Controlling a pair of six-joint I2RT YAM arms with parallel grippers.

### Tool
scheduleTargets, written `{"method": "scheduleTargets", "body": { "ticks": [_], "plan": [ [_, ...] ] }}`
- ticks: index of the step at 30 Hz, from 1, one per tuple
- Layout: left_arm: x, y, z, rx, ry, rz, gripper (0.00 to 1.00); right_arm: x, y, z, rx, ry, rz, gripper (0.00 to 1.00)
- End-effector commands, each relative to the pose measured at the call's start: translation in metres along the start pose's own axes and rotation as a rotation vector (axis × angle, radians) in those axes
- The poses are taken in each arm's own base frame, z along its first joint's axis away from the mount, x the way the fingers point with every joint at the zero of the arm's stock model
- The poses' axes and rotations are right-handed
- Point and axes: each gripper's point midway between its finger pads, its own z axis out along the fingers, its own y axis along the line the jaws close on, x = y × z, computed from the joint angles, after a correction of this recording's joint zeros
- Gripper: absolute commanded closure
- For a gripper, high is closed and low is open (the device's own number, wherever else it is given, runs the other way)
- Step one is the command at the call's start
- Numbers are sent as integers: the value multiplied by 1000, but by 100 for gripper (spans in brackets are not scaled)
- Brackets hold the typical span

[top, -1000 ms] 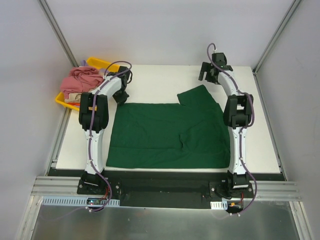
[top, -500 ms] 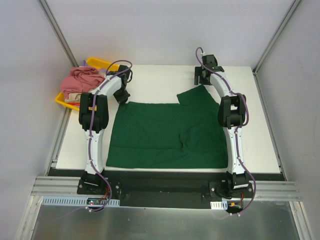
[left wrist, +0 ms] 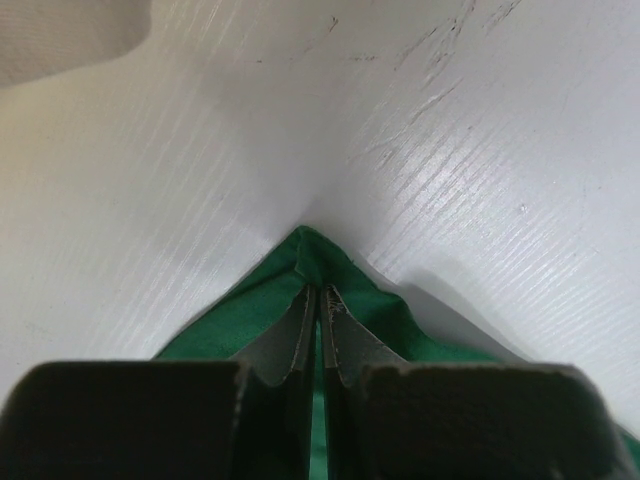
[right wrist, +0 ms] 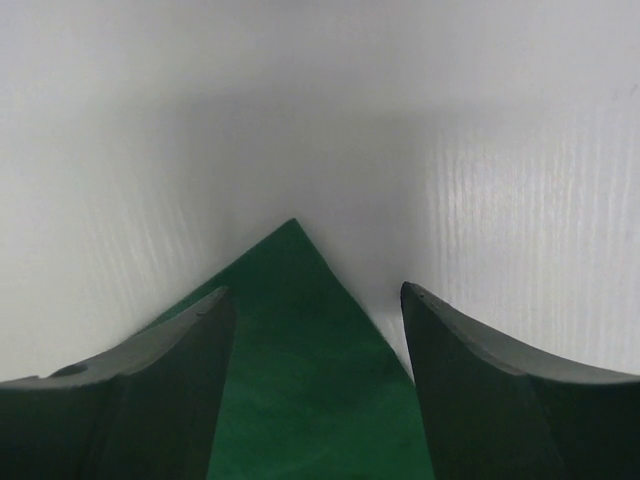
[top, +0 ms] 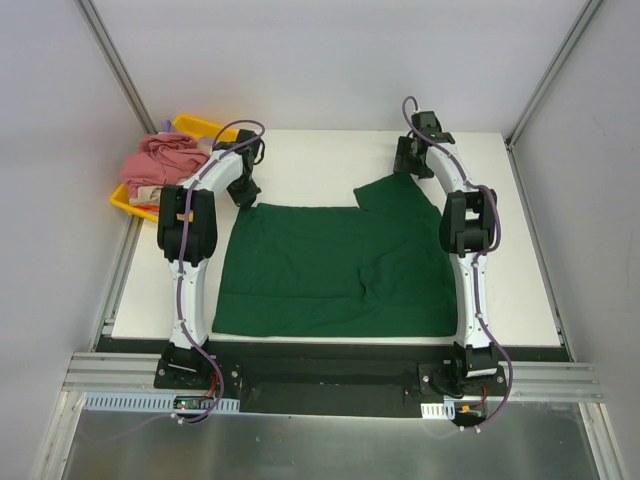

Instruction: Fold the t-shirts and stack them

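The dark green t-shirt (top: 335,268) lies spread flat on the white table (top: 320,160). My left gripper (top: 247,196) is at its far left corner, shut on that corner; the left wrist view shows the green cloth (left wrist: 315,262) pinched between the fingers (left wrist: 290,335). My right gripper (top: 407,164) is open over the shirt's far right sleeve tip. In the right wrist view the green tip (right wrist: 300,330) lies between the spread fingers (right wrist: 180,350). The dusty pink shirt (top: 168,156) sits bunched in the yellow tray. A beige shirt (top: 148,192) peeks out under it.
The yellow tray (top: 197,126) stands at the table's far left corner, partly off the edge. Grey walls and metal frame posts close in the table at back and sides.
My right gripper has swung left and come down to the shirt's sleeve tip. The left arm has hardly moved.
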Motion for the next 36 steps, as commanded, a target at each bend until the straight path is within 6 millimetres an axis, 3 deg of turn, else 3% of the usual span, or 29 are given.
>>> {"method": "scheduleTargets", "body": {
  "ticks": [1, 5, 7, 14, 21, 23, 26, 32, 35, 36],
  "plan": [
    [-20, -1, -34, 53, -51, -19, 100, 3, 0, -12, 5, 32, 58, 34],
    [-18, 1, -33, 47, -44, -21, 100, 3, 4, -15, 28, 32, 32, 51],
    [-19, 1, -33, 47, -48, -20, 100, 2, 6, -15, 36, 31, 27, 53],
    [-22, 1, -36, 46, -61, -19, 100, 3, 7, -13, 17, 36, 1, 74],
    [-22, 2, -34, 45, -57, -20, 100, 3, 10, -12, -9, 42, -1, 73],
    [-23, 2, -35, 45, -59, -21, 100, 1, 12, -12, -25, 43, 1, 64],
    [-22, 3, -35, 44, -57, -23, 100, 2, 12, -10, -31, 48, -1, 64],
    [-19, 4, -30, 40, -42, -18, 100, 0, 11, -6, -39, 60, 16, 79],
    [-20, 3, -32, 49, -41, -18, 100, 0, 11, -4, -51, 65, 29, 99],
    [-20, 2, -32, 53, -40, -16, 100, 0, 11, -6, -61, 63, 32, 99]
  ]
}}
